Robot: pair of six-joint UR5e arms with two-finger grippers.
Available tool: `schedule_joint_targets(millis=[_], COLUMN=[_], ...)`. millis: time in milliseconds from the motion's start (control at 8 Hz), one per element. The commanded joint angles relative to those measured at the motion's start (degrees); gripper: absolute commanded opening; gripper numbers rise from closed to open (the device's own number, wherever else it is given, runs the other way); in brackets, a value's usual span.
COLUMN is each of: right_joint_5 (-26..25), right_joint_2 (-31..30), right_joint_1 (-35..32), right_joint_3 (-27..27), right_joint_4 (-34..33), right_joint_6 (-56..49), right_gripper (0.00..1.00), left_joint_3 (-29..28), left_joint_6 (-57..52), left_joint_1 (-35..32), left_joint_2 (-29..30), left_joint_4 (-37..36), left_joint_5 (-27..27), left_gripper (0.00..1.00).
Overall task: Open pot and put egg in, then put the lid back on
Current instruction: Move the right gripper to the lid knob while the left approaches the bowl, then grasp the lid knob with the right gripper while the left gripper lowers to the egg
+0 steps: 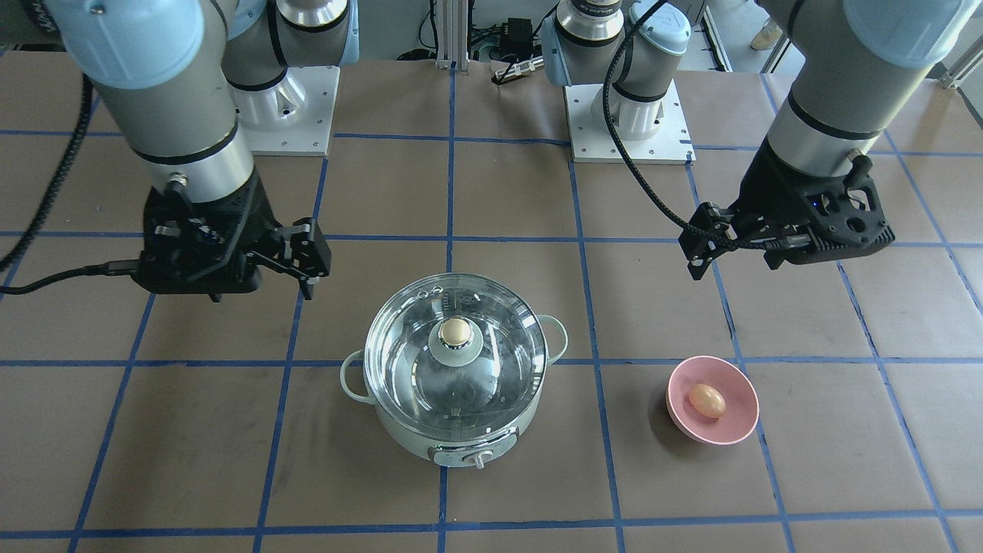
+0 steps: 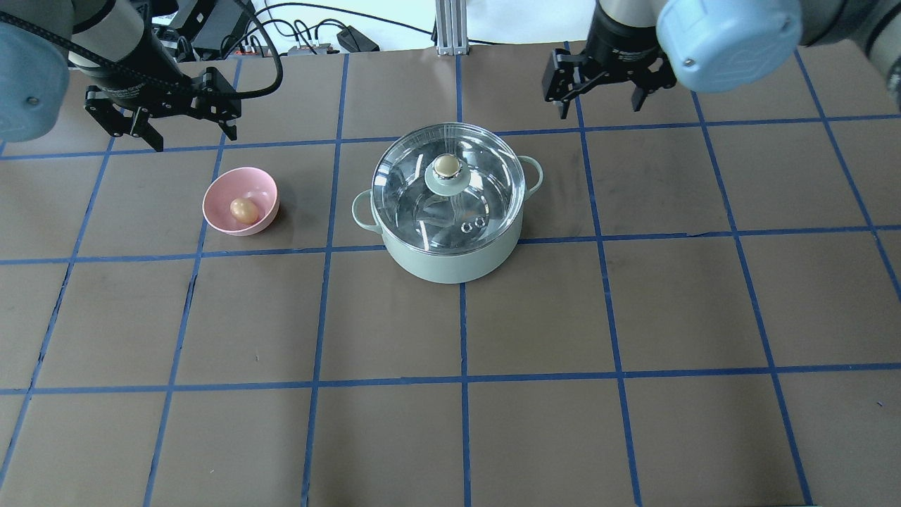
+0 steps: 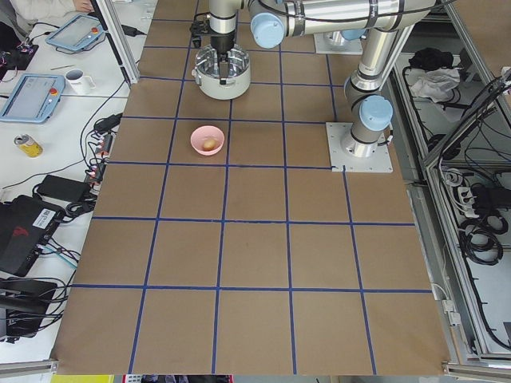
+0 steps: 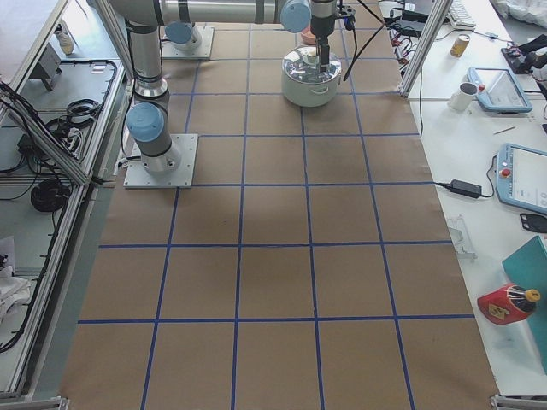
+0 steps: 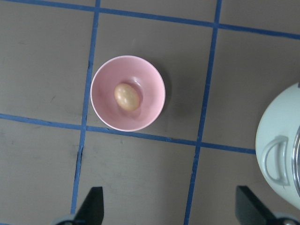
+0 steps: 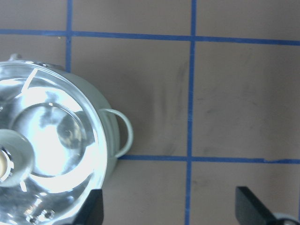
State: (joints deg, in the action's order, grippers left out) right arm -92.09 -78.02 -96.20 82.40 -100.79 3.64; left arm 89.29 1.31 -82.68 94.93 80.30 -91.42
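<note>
Our left gripper point(image 2: 194, 139) has its black fingers spread wide with nothing between them. It hangs above the tabletop point(image 2: 535, 317), close to the pink bowl point(image 2: 218, 190) but not touching it. That bowl is small, round and smooth, matte pink. The egg point(image 2: 243, 210) lies in the bottom of it, a little tan-orange oval with a slightly glossy shell.

Our right gripper point(image 2: 600, 109) is spread open too and holds nothing. It hovers near the pot point(image 2: 457, 264), off to one side by a loop handle point(image 2: 535, 172), and is clear of it.

The pot sits about mid-tabletop, well apart from the bowl. It's a round pale mint-green body with a thin loop on each side and a small control dial point(image 1: 481, 459) on its front. The lid point(image 2: 422, 204) is seated on top: a clear glass dome, very shiny, throwing reflections off the steel inside. At its centre is a pale green hub with a round beige knob point(image 2: 445, 166).

The tabletop itself is flat, dull brown, paper-like stuff, split into big squares by blue tape point(image 2: 461, 331).
</note>
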Motion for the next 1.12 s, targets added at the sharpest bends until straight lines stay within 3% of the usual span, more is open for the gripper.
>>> schedule_joint_targets(millis=[0,500,625,750,1000], right_joint_5=[3.3,2.71,2.71,2.53,2.62], right_joint_2=[7.86,14.82,15.35,15.27,15.36], right_joint_1=[-8.71,-14.36,-14.36,-14.36,-14.36], right_joint_3=[-5.39,-5.4,-5.4,-5.32,-4.79], right_joint_4=[-6.76,-11.44,-11.44,-11.44,-10.83], right_joint_6=[12.23,20.43,20.36,20.18,19.74], right_gripper=[1.0,1.0,1.0,1.0,1.0], left_joint_3=[-0.08,-0.26,-0.34,-0.26,0.62], left_joint_6=[9.19,18.36,17.24,14.54,15.03], left_joint_1=[1.38,3.31,4.18,6.19,6.56], left_joint_2=[6.56,14.66,16.15,18.17,19.94], left_joint_4=[-8.02,-13.24,-13.24,-15.51,-17.72], left_joint_5=[-3.82,-5.35,-3.44,2.33,2.12], left_gripper=[1.0,1.0,1.0,1.0,1.0])
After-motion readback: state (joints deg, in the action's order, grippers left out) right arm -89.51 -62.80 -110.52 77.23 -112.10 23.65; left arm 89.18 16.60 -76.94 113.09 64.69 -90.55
